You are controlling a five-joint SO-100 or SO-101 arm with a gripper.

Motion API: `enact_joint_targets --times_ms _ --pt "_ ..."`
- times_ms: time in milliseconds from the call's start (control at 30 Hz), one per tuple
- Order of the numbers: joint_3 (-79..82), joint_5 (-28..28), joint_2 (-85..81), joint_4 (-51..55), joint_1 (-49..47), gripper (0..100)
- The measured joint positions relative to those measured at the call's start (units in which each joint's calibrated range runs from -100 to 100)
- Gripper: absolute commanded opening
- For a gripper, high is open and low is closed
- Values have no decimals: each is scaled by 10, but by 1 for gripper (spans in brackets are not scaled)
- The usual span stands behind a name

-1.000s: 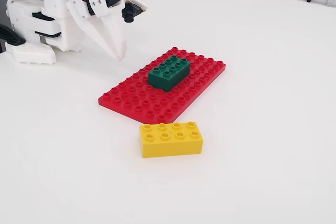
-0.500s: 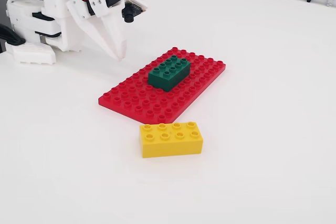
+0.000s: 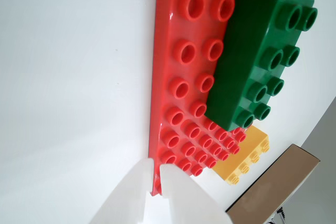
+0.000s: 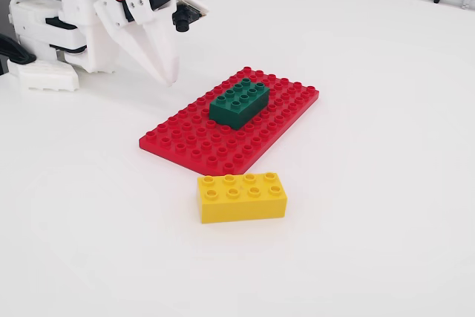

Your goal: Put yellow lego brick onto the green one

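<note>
Yellow brick [image 4: 242, 196] lies flat on the white tabletop [image 4: 371, 109], studs up, just in front of the red baseplate [image 4: 193, 139] and clear of it in the fixed view. Green brick [image 4: 239, 103] sits on the baseplate toward its far end, studs up. In the wrist view the yellow brick [image 3: 244, 158] shows beyond the plate edge, partly hidden behind the green brick [image 3: 252, 51] and the baseplate [image 3: 178, 103]. Gripper [image 4: 171, 78] hangs at the upper left of the fixed view, tips down, beside the plate's far-left edge. Jaws are clenched and empty; the wrist view shows a thin slit at the fingertips [image 3: 173, 184].
</note>
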Motion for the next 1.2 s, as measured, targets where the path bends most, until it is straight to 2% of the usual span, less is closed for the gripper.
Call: enact_joint_targets --times_ms 433,567,700,900,1033,1200 --pt "-11 0 2 1 0 2" --pt "-23 1 3 3 0 8" --pt "-79 2 11 7 26 14" --pt "-197 2 14 5 49 14" --pt "-272 -4 93 5 52 14" --pt "-428 -34 271 5 52 14"
